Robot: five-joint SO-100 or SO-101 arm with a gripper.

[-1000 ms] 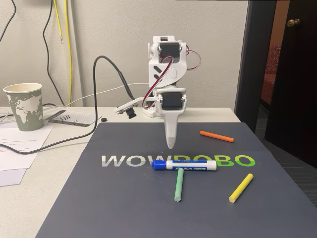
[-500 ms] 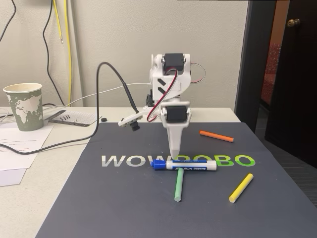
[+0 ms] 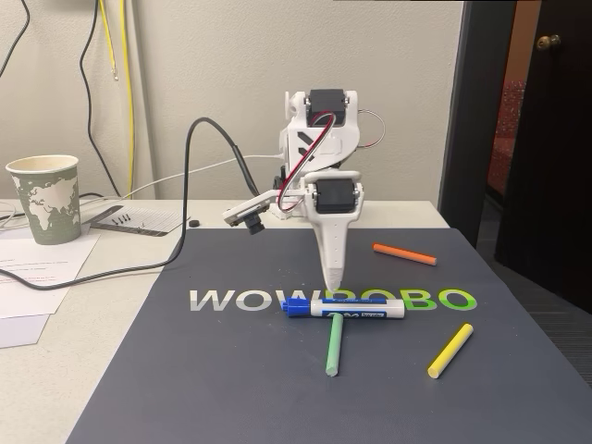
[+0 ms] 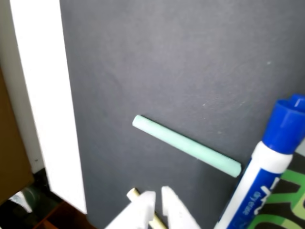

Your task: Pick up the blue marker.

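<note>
- The gripper (image 3: 333, 280) points down at the dark mat (image 3: 231, 370); its tip hangs just behind the blue marker (image 3: 344, 308) and does not seem to touch it; in the wrist view the two white fingers (image 4: 143, 207) sit close together with a thin gap and hold nothing.
- The blue marker lies flat near the middle of the mat, over the printed letters, cap to the left in the fixed view.
- A green stick (image 3: 334, 343) lies just in front of it; its far end almost meets the marker's side.
- A yellow stick (image 3: 450, 350) and an orange stick (image 3: 404, 253) lie well apart on the right side; the mat's left half is bare.
- A paper cup (image 3: 43, 197) stands on the table far to the left, off the mat.
</note>
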